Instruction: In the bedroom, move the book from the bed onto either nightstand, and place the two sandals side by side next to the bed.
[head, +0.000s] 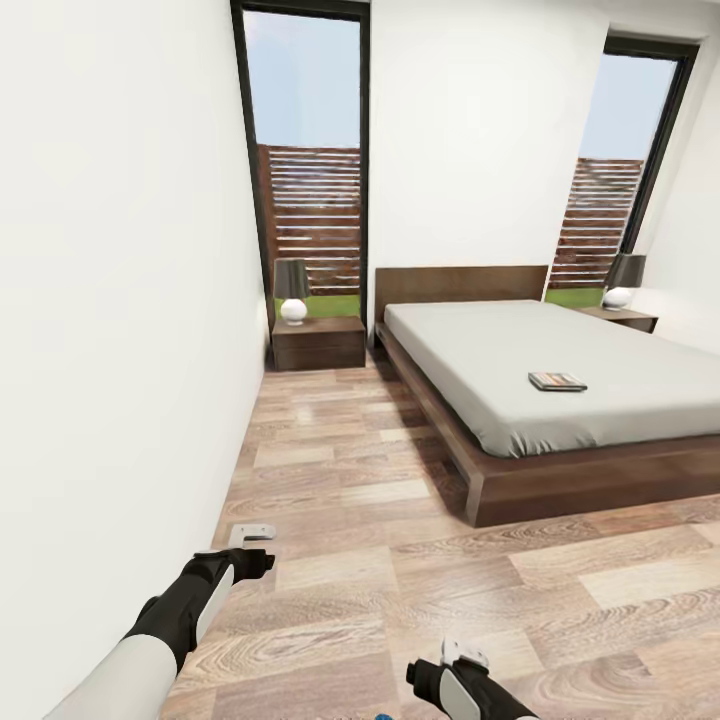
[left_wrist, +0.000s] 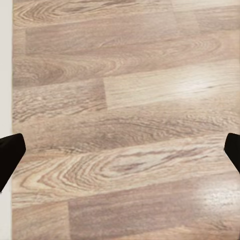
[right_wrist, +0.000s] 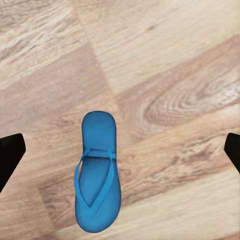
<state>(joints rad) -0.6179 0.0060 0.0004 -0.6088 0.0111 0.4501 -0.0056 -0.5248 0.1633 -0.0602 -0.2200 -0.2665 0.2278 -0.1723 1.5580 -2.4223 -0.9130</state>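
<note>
Both grippers hang low over the plank floor (head: 400, 560): left gripper (left_wrist: 120, 150) spread wide, empty; right gripper (right_wrist: 120, 150) also spread wide, directly above a blue sandal (right_wrist: 97, 172) lying flat on the floor. Farther off, the book (head: 557, 381) lies on the bed (head: 560, 385). Beyond, a nightstand (head: 318, 342) with a lamp (head: 292, 290) stands at each side of the headboard.

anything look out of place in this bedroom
Two things. A book lies on the otherwise bare mattress of the bed, not on a nightstand. A single blue sandal lies flat on the wood floor beneath the right gripper, with no partner beside it. Nothing looks damaged or spilled.
</note>
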